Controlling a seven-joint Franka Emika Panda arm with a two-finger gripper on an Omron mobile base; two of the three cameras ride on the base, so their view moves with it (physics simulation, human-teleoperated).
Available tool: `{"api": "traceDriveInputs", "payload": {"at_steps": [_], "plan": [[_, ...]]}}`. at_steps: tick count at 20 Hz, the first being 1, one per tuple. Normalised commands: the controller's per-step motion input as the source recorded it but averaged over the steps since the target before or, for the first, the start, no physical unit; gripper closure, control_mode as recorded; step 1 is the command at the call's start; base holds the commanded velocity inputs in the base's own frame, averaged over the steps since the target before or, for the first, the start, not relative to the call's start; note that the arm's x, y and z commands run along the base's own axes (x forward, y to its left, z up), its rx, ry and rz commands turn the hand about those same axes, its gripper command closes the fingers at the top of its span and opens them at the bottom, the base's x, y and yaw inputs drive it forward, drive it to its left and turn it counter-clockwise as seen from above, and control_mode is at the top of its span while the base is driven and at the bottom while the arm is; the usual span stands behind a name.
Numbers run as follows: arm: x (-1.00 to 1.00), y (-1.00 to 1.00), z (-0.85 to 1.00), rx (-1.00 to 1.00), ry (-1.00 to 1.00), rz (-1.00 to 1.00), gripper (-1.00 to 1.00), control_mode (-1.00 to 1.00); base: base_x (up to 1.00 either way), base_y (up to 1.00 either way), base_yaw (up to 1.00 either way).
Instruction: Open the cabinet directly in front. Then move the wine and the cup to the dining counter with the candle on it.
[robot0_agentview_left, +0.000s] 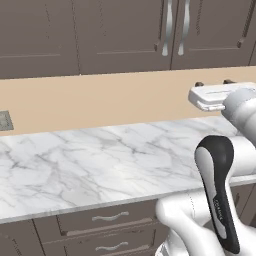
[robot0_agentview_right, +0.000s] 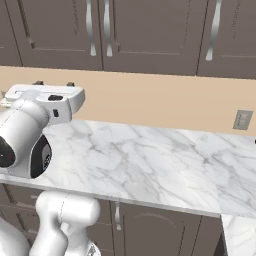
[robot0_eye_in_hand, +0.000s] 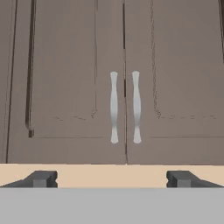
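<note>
The gripper (robot0_eye_in_hand: 112, 178) is spread wide, its two dark fingertips (robot0_eye_in_hand: 41, 178) standing far apart at the bottom of the hand view with nothing between them. It points level at the cabinet (robot0_eye_in_hand: 78, 87), which is straight ahead and shut: both doors meet at a thin centre seam, and the two long curved handles (robot0_eye_in_hand: 114, 107) hang side by side just either side of that seam. The tips sit below the doors' lower edge, against the beige backsplash (robot0_eye_in_hand: 112, 173), and do not touch the doors or handles.

In the left base view the gripper (robot0_agentview_left: 215, 82) reaches out from the white hand at the right edge, held above the worktop (robot0_agentview_left: 100, 160) and in front of the backsplash, below the cabinet (robot0_agentview_left: 125, 35) and its handles (robot0_agentview_left: 169, 27). In the right base view the gripper (robot0_agentview_right: 54, 83) sits at the left, again under the paired handles (robot0_agentview_right: 90, 27). A wall socket (robot0_agentview_right: 243, 119) is set in the backsplash to the right. Drawers (robot0_agentview_left: 110, 220) with short handles run under the worktop.
</note>
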Motion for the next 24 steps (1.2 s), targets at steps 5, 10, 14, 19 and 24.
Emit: {"api": "traceDriveInputs", "payload": {"at_steps": [5, 10, 14, 19, 24], "plan": [[0.13, 0.04, 0.51, 0.0, -0.08, 0.0, -1.0, -1.0, 0.0, 0.0, 0.0], [0.33, 0.0, 0.5, 0.0, -0.04, 0.0, -1.0, -1.0, 0.0, 0.0, 0.0], [0.51, 0.0, 0.47, 0.0, -0.01, 0.0, -1.0, -1.0, 0.0, 0.0, 0.0], [0.64, 0.08, 0.3, 0.0, 0.0, 0.0, -1.0, -1.0, 0.0, 0.0, 0.0], [0.63, 0.09, 0.02, 0.0, 0.13, 0.0, -1.0, -1.0, 0.0, 0.0, 0.0]]}}
